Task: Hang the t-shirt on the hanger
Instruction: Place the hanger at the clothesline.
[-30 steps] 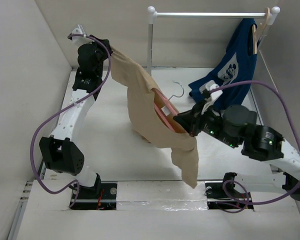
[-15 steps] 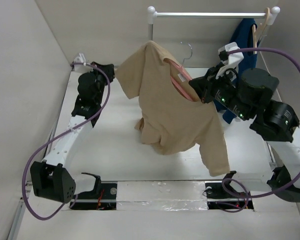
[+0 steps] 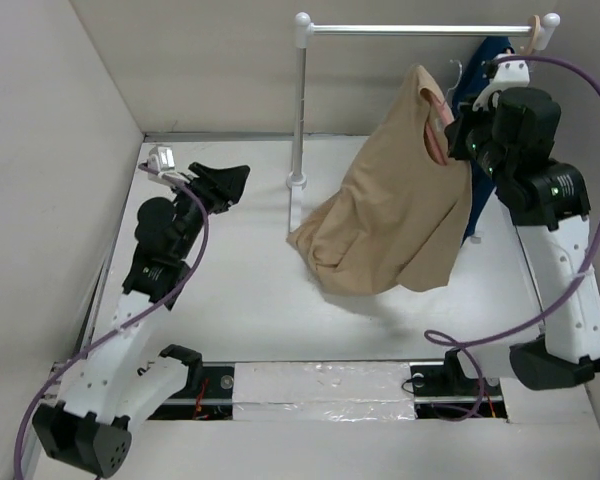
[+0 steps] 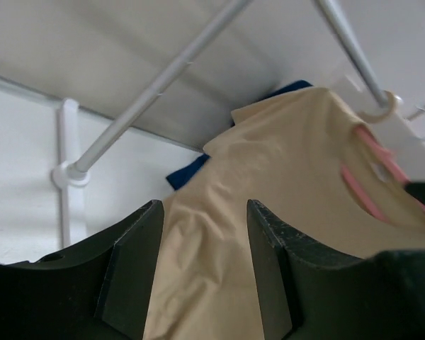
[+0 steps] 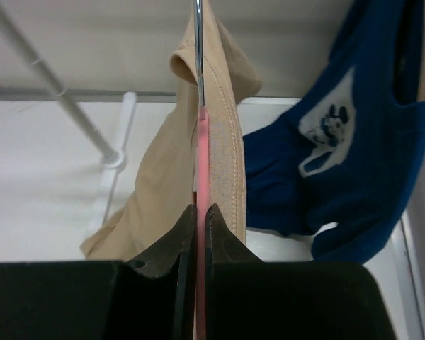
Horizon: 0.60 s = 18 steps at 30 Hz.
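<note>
While your right gripper pinches the pink hanger edge-on, the t-shirt hangs collar-up, hem down; your left gripper stands spread, empty.

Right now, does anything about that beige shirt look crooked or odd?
Yes. The t-shirt hangs lopsided from the pink hanger pinched in the right gripper: its fabric sweeps leftward and bunches low near the rack post instead of dropping straight.

A white rack stands at the back of the tabletop, its left post upright. At the rail's right end, a blue shirt with a white graphic hangs from a wooden hanger.
</note>
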Each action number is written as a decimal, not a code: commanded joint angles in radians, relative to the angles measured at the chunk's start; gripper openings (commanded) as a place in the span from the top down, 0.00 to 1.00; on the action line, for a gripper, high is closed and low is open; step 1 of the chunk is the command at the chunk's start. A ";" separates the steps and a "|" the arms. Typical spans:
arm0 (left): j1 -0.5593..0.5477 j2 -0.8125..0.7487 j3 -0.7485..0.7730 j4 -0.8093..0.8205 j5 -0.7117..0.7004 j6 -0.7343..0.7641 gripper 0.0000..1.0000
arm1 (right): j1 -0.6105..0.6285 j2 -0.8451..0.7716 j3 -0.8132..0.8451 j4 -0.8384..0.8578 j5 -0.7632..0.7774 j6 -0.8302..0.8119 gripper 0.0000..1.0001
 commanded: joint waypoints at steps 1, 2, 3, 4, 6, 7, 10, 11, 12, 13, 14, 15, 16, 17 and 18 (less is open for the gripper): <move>-0.001 -0.114 0.037 -0.055 0.118 0.051 0.53 | -0.095 0.055 0.137 0.070 -0.020 -0.017 1.00; -0.001 -0.134 0.038 -0.104 0.129 0.066 0.53 | -0.109 0.077 0.163 0.065 -0.020 -0.016 1.00; -0.001 -0.151 0.032 -0.127 0.147 0.094 0.52 | -0.124 0.116 0.186 0.062 -0.017 -0.014 1.00; -0.001 -0.180 0.025 -0.147 0.162 0.108 0.52 | -0.138 0.133 0.206 0.059 -0.012 -0.004 1.00; -0.001 -0.204 0.008 -0.204 0.193 0.143 0.52 | -0.186 0.152 0.216 0.105 -0.008 0.006 1.00; -0.001 -0.236 -0.012 -0.256 0.199 0.181 0.52 | -0.228 0.158 0.206 0.135 -0.032 0.021 1.00; -0.041 -0.282 -0.038 -0.346 0.155 0.272 0.51 | -0.282 0.195 0.228 0.148 -0.063 0.044 1.00; -0.052 -0.292 -0.047 -0.375 0.152 0.296 0.51 | -0.295 0.203 0.226 0.166 -0.066 0.044 1.00; -0.052 -0.296 -0.052 -0.394 0.138 0.318 0.51 | -0.305 0.207 0.234 0.189 -0.072 0.047 1.00; -0.065 -0.310 -0.055 -0.411 0.129 0.333 0.51 | -0.322 0.238 0.248 0.192 -0.087 0.059 1.00; -0.075 -0.319 -0.063 -0.423 0.118 0.358 0.51 | -0.322 0.256 0.264 0.186 -0.094 0.064 1.00; -0.075 -0.326 -0.069 -0.428 0.098 0.369 0.51 | -0.322 0.271 0.307 0.173 -0.094 0.064 1.00; -0.084 -0.333 -0.086 -0.429 0.084 0.373 0.51 | -0.322 0.288 0.318 0.173 -0.086 0.064 1.00; -0.084 -0.338 -0.098 -0.426 0.072 0.375 0.51 | -0.322 0.302 0.323 0.177 -0.080 0.064 1.00; -0.084 -0.339 -0.109 -0.420 0.058 0.379 0.52 | -0.322 0.305 0.326 0.191 -0.074 0.064 1.00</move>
